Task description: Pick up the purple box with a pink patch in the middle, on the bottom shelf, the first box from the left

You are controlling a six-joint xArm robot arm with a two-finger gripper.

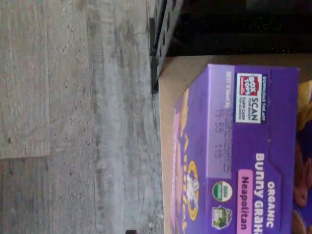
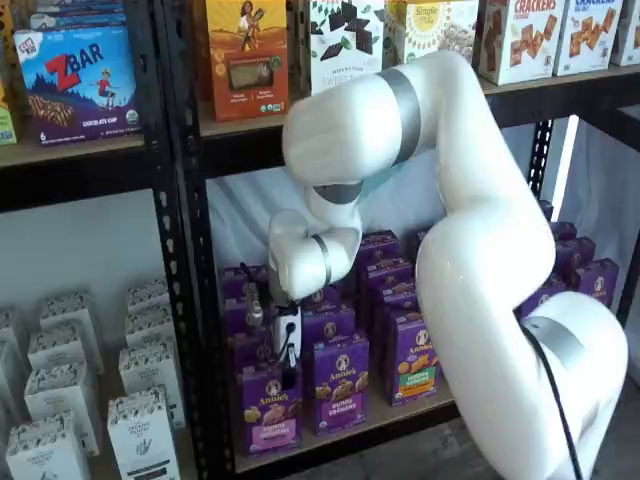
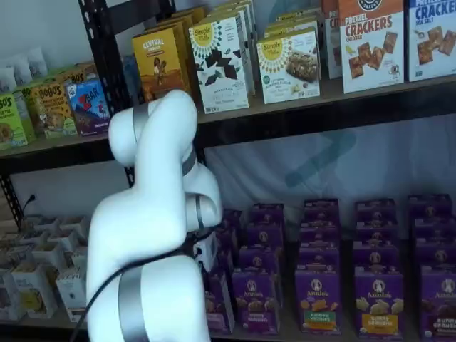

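Even indoor light, wrist view soft, blurred

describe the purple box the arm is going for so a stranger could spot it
Find the black metal rack and its bottom shelf, crowded with purple Annie's boxes. The purple box is the front one at the left end, below the hand. Its pink patch differs from the orange or green labels further right.
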